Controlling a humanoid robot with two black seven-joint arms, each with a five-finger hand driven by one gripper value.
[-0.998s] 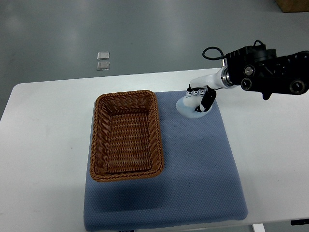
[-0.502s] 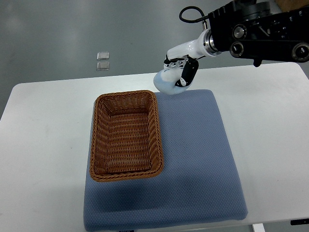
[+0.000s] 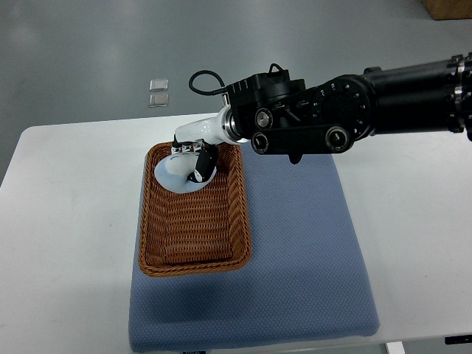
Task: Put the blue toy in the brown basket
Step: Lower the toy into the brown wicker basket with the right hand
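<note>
The pale blue toy (image 3: 174, 175) hangs over the far end of the brown wicker basket (image 3: 193, 259), held by my right hand (image 3: 191, 161), whose fingers are shut on it. The black right arm (image 3: 346, 118) reaches in from the right edge across the blue mat (image 3: 310, 251). Whether the toy touches the basket floor is not clear. The left arm is out of view.
The basket sits on the left part of the blue mat, which lies on a white table (image 3: 66, 243). Two small clear squares (image 3: 157, 92) lie on the grey floor beyond the table's far edge.
The right hand has carried the toy up from the mat's far right corner and leftward, arriving over the far end of the basket. The arm now stretches much further left.
</note>
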